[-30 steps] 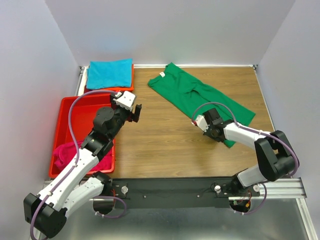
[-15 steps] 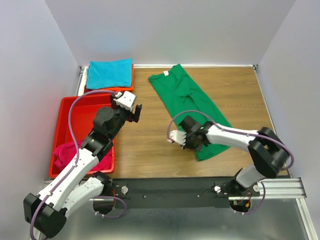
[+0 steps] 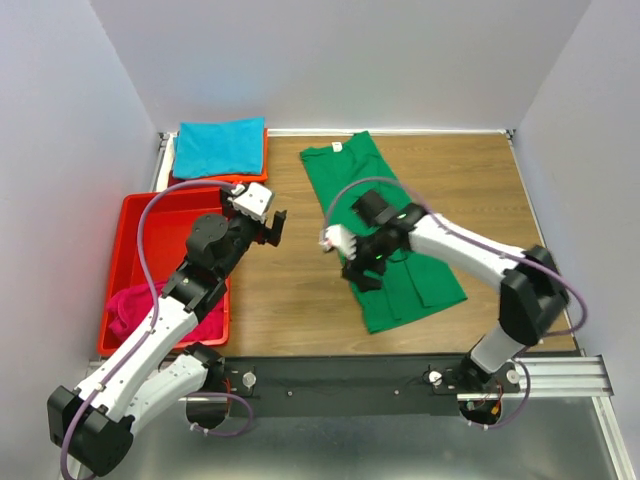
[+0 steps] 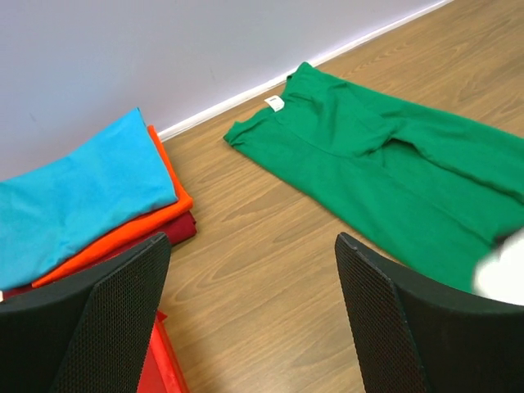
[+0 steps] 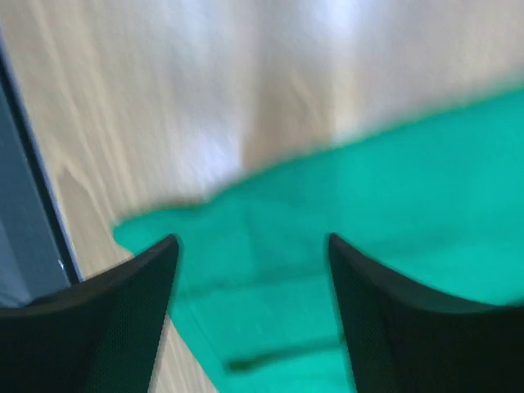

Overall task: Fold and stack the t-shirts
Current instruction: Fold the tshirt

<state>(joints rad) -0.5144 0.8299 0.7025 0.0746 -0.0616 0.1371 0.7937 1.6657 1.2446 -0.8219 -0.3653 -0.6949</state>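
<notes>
Right gripper [image 3: 361, 273] spread above green t-shirt [image 3: 347, 178]; collar points far.

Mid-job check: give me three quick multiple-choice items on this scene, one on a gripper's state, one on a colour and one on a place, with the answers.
1. How is the left gripper? A) shut on cloth B) shut, empty C) open, empty
2. Which colour tops the folded stack of t-shirts in the far left corner? A) orange B) teal C) dark red
3. Where does the crumpled magenta cloth t-shirt lie? A) in the red plastic tray B) on the stack C) in the left gripper
Answers: 1 C, its jaws stand wide apart with nothing between; 2 B, teal covers the orange and dark red layers; 3 A, it sits inside the tray's walls.
</notes>
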